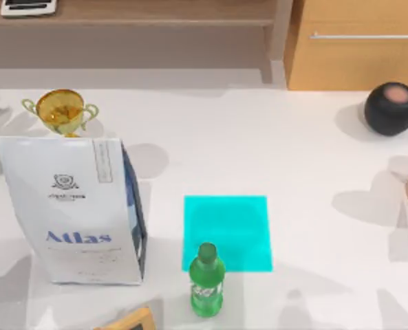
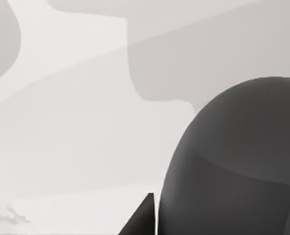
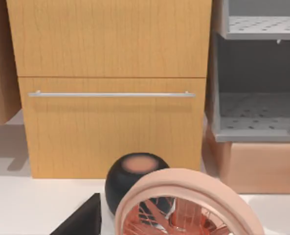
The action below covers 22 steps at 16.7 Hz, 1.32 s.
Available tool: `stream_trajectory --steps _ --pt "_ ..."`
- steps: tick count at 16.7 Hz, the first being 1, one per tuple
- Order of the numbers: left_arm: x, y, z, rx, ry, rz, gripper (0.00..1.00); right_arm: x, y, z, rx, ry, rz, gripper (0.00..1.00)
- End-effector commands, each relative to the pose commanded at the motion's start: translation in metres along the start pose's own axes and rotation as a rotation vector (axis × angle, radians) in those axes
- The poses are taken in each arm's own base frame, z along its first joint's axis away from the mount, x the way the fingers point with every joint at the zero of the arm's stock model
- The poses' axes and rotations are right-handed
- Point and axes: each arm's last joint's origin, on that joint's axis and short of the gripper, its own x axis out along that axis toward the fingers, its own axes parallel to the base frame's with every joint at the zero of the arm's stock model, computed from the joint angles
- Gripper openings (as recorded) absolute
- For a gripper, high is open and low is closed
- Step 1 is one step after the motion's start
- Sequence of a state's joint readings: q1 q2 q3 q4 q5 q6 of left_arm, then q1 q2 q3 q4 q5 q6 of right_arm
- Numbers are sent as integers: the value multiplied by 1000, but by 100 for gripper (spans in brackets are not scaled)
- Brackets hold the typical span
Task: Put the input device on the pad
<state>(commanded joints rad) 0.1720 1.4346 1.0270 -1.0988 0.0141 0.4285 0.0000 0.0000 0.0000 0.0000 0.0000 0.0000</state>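
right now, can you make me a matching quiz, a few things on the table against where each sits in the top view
Things:
1. pad
2. green bottle
3. gold trophy
4. black round speaker

Places:
A. far right
B. table centre
C. far left, behind the white Atlas bag
D. overlapping the pad's near-left corner

Pairs: 1-B, 2-D, 3-C, 4-A

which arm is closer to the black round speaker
Right, most likely. Its wrist camera faces the black round speaker close ahead, just past the pink ring. The left arm's wrist camera faces white table, place unclear.
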Motion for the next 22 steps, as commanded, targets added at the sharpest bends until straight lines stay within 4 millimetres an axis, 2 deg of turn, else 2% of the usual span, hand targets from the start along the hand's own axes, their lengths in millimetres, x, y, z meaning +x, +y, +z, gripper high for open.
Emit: stream_trajectory --steps 3,7,10,12,14,17,20,22 --pt "-20 3 16 163 -87 35 0 0 0 0 0 0 0 100" --pt "-57 2 48 504 -224 112 0 0 0 0 0 0 0 100" --pt "-83 -11 76 829 -311 186 0 0 0 0 0 0 0 100" --pt "-95 -26 97 1067 -351 234 0 0 0 0 0 0 0 100" --pt "-101 -48 118 1319 -374 271 0 0 0 0 0 0 0 100" --pt "-95 -96 149 1707 -374 290 0 0 0 0 0 0 0 100" --pt "-73 -157 170 2081 -342 259 0 0 0 0 0 0 0 100" --pt "-52 -200 175 2308 -302 209 0 0 0 0 0 0 0 100"
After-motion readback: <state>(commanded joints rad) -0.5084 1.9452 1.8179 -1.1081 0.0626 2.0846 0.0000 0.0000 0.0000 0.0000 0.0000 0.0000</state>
